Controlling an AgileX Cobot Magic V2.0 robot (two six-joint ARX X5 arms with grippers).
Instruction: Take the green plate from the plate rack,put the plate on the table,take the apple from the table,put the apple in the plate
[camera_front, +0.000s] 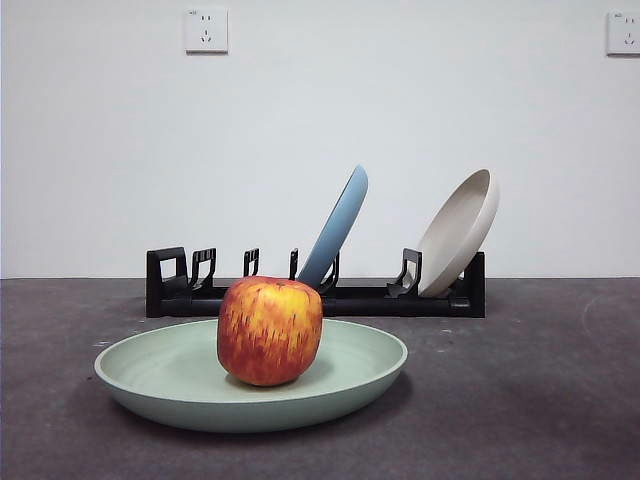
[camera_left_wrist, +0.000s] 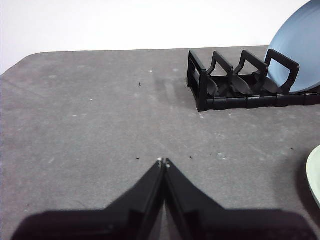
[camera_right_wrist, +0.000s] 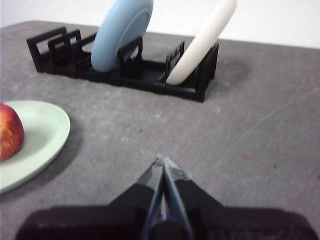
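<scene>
A pale sage green plate lies flat on the dark grey counter, close to the front camera. A red apple with yellow-orange streaks sits upright inside the plate, near its middle, resting on the plate's floor.

Behind the plate, toward a plain white wall, stands a long, low black plate rack. A blue plate leans in a slot near the rack's middle, and a beige plate leans in a slot at its right end as the front camera sees it. The slots at the other end hold nothing. Two white wall sockets sit high on the wall.

Neither of my arms shows in the front view. My left claw has its two black jaws pressed together tip to tip, holding nothing, above bare counter. From its camera I see the empty end of the rack, part of the blue plate, and a sliver of the green plate's rim, well apart from the claw.

My right claw is also closed, jaws meeting at the tips, with nothing between them. It sits above open counter. From its camera I see the green plate and part of the apple off to one side, and the rack with both leaning plates farther away.
</scene>
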